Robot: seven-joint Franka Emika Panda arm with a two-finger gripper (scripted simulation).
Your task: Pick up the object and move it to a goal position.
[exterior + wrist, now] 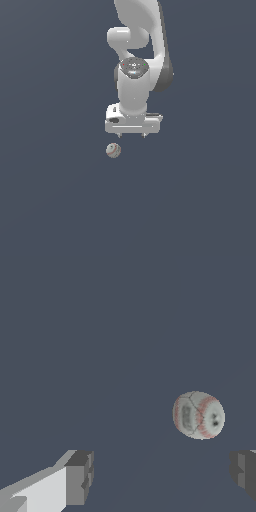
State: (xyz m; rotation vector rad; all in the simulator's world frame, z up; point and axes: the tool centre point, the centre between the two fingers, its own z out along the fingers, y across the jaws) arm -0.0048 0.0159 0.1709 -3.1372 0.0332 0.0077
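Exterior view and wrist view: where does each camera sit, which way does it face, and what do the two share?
Exterior view: off the arm, looking down on the dark floor; shows the white arm, its claw and the ball just beyond the fingertips.
Wrist view: on the wrist, looking along the claw toward the floor; shows both fingertips spread apart, with the ball ahead of them, not between.
Shared: the ball, the fingertips and the floor.

Plain dark blue-grey surface fills scene, uniform, unmarked.
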